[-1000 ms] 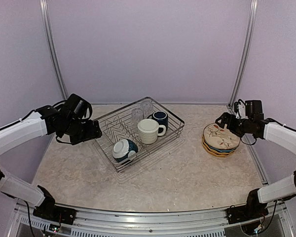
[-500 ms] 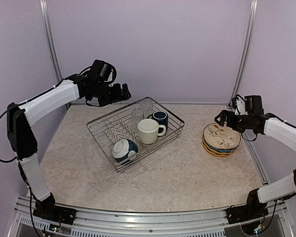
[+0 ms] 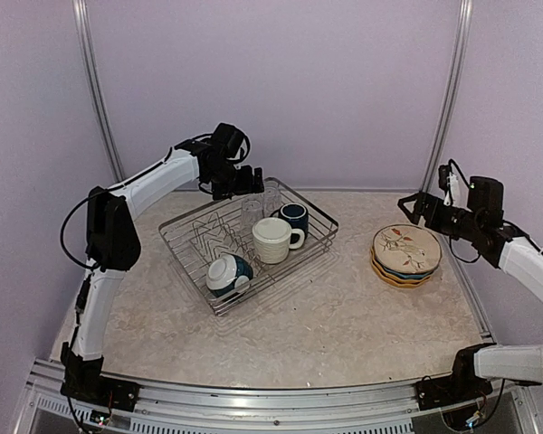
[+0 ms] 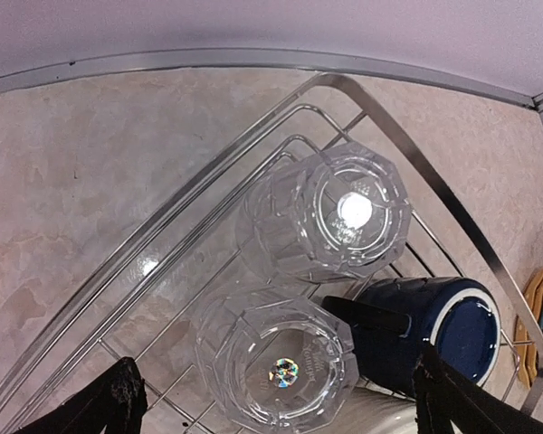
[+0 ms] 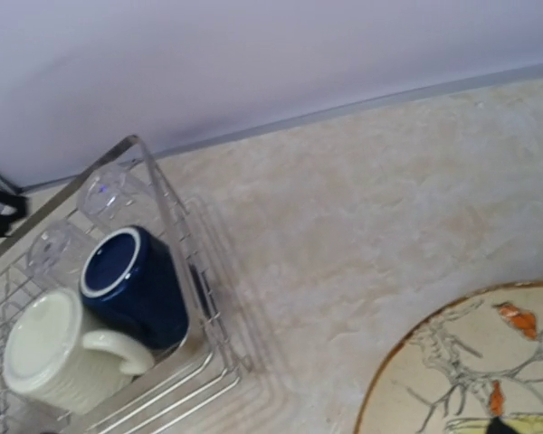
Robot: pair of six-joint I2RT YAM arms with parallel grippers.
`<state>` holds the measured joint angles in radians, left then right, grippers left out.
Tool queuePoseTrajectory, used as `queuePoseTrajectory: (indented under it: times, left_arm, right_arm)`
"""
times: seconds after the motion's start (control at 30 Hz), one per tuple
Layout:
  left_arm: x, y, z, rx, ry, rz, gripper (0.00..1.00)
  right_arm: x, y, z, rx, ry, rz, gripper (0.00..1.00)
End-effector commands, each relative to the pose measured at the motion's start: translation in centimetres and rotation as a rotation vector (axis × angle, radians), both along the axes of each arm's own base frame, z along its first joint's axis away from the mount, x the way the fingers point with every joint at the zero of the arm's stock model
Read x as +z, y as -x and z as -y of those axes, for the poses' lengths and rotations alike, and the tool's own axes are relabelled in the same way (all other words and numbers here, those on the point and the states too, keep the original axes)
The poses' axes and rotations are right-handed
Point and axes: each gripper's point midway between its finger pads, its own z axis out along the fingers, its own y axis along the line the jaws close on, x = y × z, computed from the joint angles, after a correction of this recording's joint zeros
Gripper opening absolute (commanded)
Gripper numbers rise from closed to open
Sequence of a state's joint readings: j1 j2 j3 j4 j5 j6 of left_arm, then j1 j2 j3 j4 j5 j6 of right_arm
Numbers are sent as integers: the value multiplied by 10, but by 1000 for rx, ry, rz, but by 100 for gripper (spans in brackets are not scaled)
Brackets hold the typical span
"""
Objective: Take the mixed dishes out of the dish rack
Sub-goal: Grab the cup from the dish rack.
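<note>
Swung from the left side to the far corner of the dish rack (image 3: 319,242); hovers with left claw (image 3: 252,184) spread wide, empty, straight above two upright, upturned clear glasses (image 4: 285,371) beside the navy mug (image 4: 452,334); right claw (image 3: 412,210) likewise wide, empty, well apart near stacked plates (image 3: 405,258)

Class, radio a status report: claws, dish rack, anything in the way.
Left claw open over clear glasses. Right claw open, empty, by stacked plates. Dish rack holds glasses, cream mug, navy mug, bowl. Navy mug crowds glasses.
</note>
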<state>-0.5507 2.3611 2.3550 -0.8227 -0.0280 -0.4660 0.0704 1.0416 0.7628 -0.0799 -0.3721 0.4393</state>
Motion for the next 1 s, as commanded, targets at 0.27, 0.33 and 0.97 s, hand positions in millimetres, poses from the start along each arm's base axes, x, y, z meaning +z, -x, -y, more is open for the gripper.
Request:
queuePoseTrajectory:
  times: [0.27, 0.33, 0.97]
  left_arm:
    - [-75, 22, 21, -53, -36, -197, 97]
    - [-82, 21, 19, -53, -56, -202, 97]
    - [-41, 12, 4, -87, -161, -81, 45]
  right_arm:
    - [-54, 2, -16, 86, -14, -244, 100]
    - [-48, 3, -21, 108, -40, -231, 100]
    - [-34, 56, -35, 238, -11, -209, 100]
